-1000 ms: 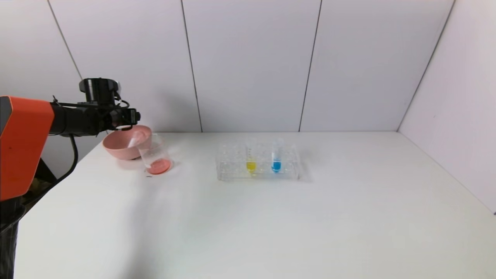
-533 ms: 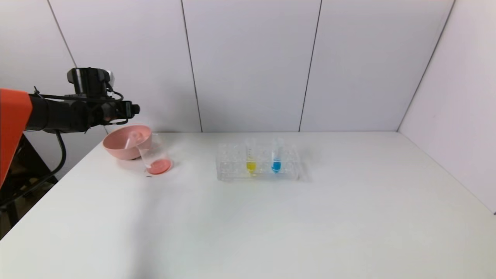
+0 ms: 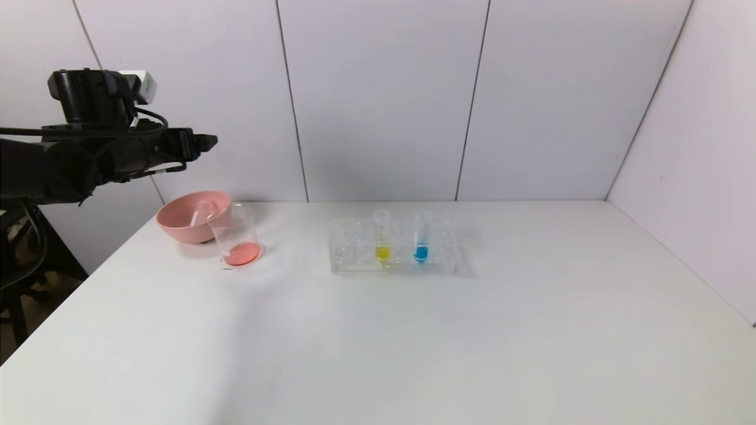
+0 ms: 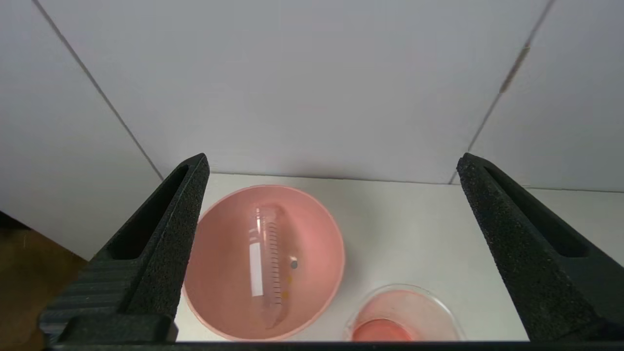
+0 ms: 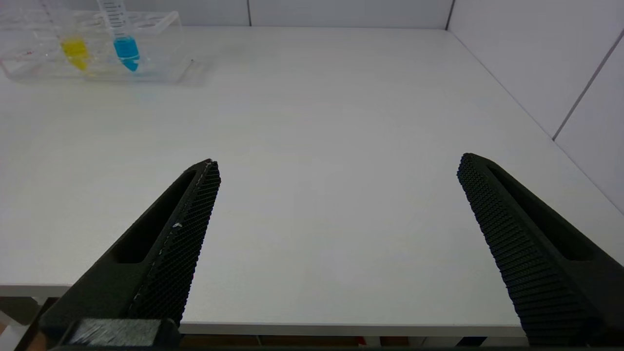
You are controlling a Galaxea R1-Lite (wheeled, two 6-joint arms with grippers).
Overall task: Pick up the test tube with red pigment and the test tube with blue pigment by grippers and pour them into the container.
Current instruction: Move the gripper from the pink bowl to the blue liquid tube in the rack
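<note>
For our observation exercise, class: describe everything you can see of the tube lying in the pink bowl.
The tube is slim, clear and plastic-looking, with dark printed graduation marks along one side and a white label patch along its side. It looks emptied; any residue is too faint to tell. It lies tilted inside the pink bowl, resting on the bowl's inner wall, one end low, the other toward the rim. Nothing grips it: the left pincer hangs open above. The beaker with red liquid stands beside the bowl.

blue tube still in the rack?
Yes: the test tube with blue pigment stands upright in the clear rack, beside the yellow tube.
</note>
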